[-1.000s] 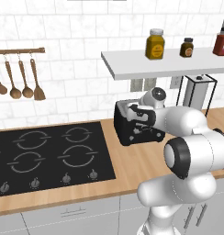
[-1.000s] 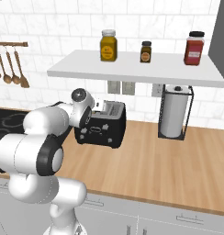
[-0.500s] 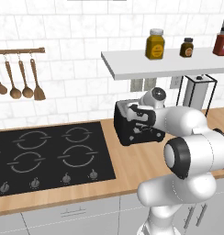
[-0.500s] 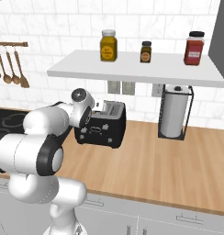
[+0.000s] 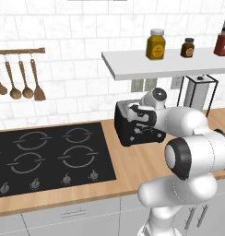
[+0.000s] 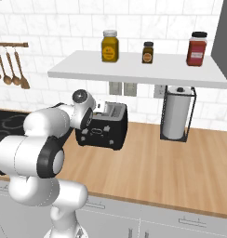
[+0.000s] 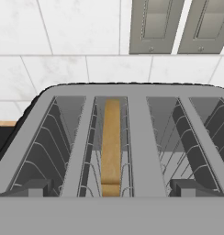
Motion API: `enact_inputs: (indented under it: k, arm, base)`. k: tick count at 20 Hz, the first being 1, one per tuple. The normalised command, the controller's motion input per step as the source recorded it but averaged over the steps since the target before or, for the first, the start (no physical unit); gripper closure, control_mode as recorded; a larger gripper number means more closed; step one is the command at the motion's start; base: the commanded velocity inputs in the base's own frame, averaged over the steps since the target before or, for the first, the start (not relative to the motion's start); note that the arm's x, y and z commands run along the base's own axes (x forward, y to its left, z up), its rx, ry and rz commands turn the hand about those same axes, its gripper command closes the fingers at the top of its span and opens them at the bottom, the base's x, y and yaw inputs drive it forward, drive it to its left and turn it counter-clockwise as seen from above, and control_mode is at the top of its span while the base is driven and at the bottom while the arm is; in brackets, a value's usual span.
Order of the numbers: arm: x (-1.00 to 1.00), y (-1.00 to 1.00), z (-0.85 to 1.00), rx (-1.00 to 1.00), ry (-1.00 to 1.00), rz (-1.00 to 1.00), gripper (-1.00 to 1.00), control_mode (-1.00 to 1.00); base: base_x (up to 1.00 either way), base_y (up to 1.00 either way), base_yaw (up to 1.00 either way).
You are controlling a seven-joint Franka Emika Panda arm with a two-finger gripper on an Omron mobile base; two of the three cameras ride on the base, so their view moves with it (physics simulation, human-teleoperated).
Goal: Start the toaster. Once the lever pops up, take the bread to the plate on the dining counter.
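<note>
The black toaster (image 5: 133,131) (image 6: 105,131) stands on the wooden wall counter against the tiles. My gripper (image 5: 135,115) (image 7: 111,189) hovers over its front edge, open, with nothing between the fingertips (image 7: 36,188). In the hand view I look down into the slots of the toaster (image 7: 137,133). The tan bread (image 7: 111,147) stands edge-up deep inside the second slot from the left. The toaster's lever shows beside my arm in both base views. The plate and the dining counter are out of view.
A black hob (image 5: 45,156) lies left of the toaster. A paper towel holder (image 6: 176,116) stands to its right. Just above, a white shelf (image 6: 134,72) carries three jars. Wooden utensils (image 5: 22,78) hang at the left. Two wall switches (image 7: 178,25) sit behind the toaster.
</note>
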Motion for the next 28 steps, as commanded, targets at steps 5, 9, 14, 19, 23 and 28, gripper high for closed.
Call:
enact_inputs:
  k: [5, 9, 14, 19, 23, 28]
  arm:
    - [0.0, 0.0, 0.0, 0.0, 0.0, 0.0, -1.0, -1.0]
    - [0.0, 0.0, 0.0, 0.0, 0.0, 0.0, -1.0, -1.0]
    - [0.0, 0.0, 0.0, 0.0, 0.0, 0.0, -1.0, -1.0]
    - [0.0, 0.0, 0.0, 0.0, 0.0, 0.0, -1.0, -1.0]
    - [0.0, 0.0, 0.0, 0.0, 0.0, 0.0, -1.0, -1.0]
    - [0.0, 0.0, 0.0, 0.0, 0.0, 0.0, -1.0, -1.0]
  base:
    - [0.0, 0.0, 0.0]
    - [0.0, 0.0, 0.0]
    - [0.0, 0.0, 0.0]
    - [0.0, 0.0, 0.0]
    - [0.0, 0.0, 0.0]
    - [0.0, 0.0, 0.0]
